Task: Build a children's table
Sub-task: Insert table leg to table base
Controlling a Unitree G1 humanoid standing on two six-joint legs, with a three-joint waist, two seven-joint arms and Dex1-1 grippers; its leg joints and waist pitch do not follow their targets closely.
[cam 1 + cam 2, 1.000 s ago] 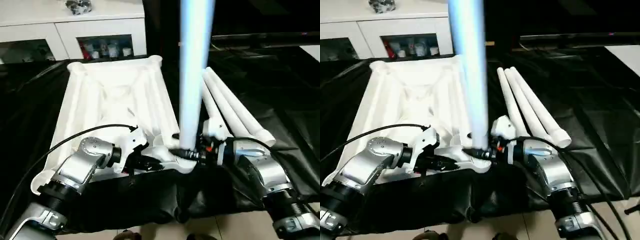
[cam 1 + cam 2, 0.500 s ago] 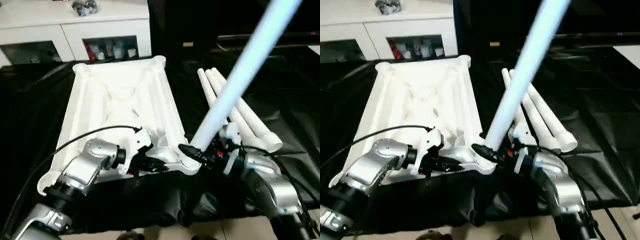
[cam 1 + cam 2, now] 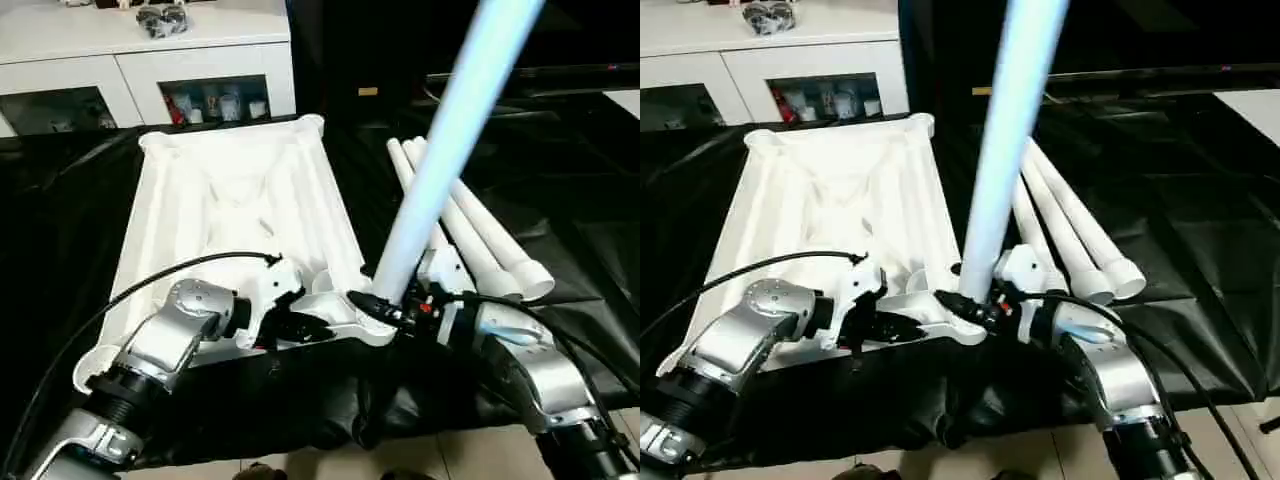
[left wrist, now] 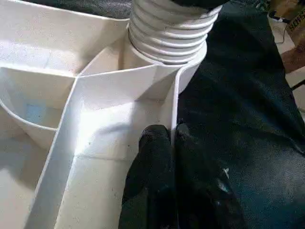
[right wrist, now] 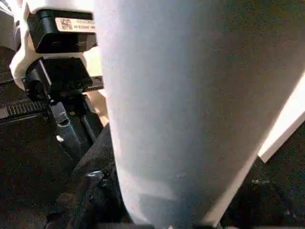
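White plastic rectangular tabletop (image 3: 235,215) lies ribbed side up on the black sheet (image 3: 580,230), and one long white tapered tube leg (image 3: 440,170) stands in its near corner socket (image 4: 167,45), leaning toward one o'clock, clamped low down by the right gripper (image 3: 385,310); three more white tube legs (image 3: 480,235) lie loose at two o'clock of the socket, so most of the build looks left to do. From the left wrist, the left gripper (image 4: 172,138) pinches the tabletop's thin edge wall between closed fingers, and the leg's ridged end shows not fully seated, which the head views hide
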